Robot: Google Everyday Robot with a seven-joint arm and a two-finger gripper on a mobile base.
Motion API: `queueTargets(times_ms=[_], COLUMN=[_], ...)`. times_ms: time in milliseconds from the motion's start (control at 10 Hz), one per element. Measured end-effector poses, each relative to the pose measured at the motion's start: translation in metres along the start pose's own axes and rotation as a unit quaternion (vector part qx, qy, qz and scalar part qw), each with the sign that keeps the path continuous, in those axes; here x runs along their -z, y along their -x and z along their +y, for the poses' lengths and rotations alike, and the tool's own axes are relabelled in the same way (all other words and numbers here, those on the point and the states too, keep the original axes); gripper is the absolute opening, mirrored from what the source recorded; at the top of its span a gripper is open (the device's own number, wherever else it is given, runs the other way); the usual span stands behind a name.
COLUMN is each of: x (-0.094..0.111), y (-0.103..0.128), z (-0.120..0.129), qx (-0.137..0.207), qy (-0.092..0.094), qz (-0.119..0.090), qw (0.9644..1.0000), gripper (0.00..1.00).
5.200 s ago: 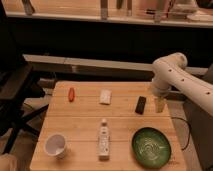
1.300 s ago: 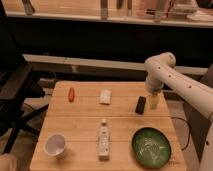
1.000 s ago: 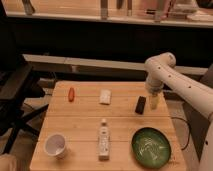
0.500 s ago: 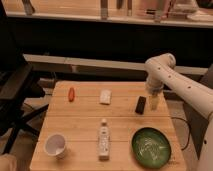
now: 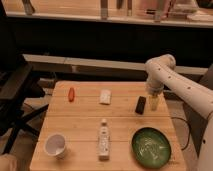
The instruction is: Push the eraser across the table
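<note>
1. Along the near edge of the desk, a white cup, a small bottle lying flat and a green bowl are noted, apart from the eraser.
2. The eraser is found lying flat toward the desk's far right.
3. The tool is held well above the desk, off to the eraser's right side, released and empty. A leftward shove is judged to be in preparation, but contact cannot be confirmed.
4. Slightly farther off, a whitish block and a red-orange item are recorded.
5. The arm's base is cut off at the right.
</note>
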State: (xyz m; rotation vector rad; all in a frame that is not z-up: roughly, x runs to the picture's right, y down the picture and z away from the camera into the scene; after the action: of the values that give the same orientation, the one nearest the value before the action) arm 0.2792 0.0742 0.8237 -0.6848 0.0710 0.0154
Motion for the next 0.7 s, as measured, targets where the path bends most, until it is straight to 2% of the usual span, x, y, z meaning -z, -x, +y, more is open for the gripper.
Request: queueTargets(times_ms=[700], x=[-0.0074], y=[-0.0008], z=[0.0037], qx=[0.0], qy=[0.006], qz=[-0.002], qw=[1.0], gripper=[0.8])
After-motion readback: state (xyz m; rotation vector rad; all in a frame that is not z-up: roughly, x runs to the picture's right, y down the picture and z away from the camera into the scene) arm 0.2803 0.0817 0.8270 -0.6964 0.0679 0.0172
